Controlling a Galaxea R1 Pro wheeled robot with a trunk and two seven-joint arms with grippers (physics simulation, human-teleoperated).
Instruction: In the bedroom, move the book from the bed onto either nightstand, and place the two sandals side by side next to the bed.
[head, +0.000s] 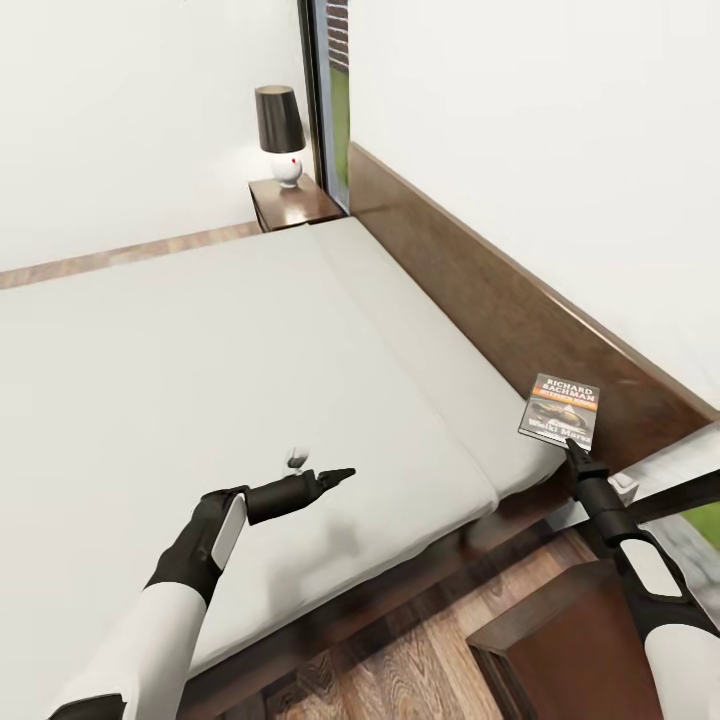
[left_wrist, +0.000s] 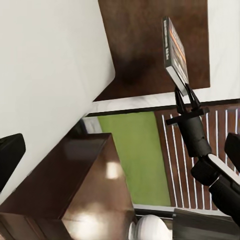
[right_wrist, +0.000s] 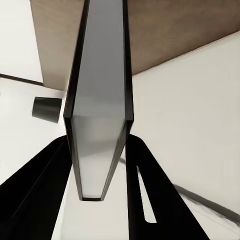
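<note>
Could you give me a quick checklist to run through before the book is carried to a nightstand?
1. Right claw shut on the book: ok, fingers flank its edge.
2. Book lifted off the bed: ok, held upright in the left wrist view.
3. Near nightstand top free: cannot tell, partly hidden.
4. Far nightstand top free: not ok, a lamp stands there.
5. Left claw out of the way: ok, over the mattress.
</note>
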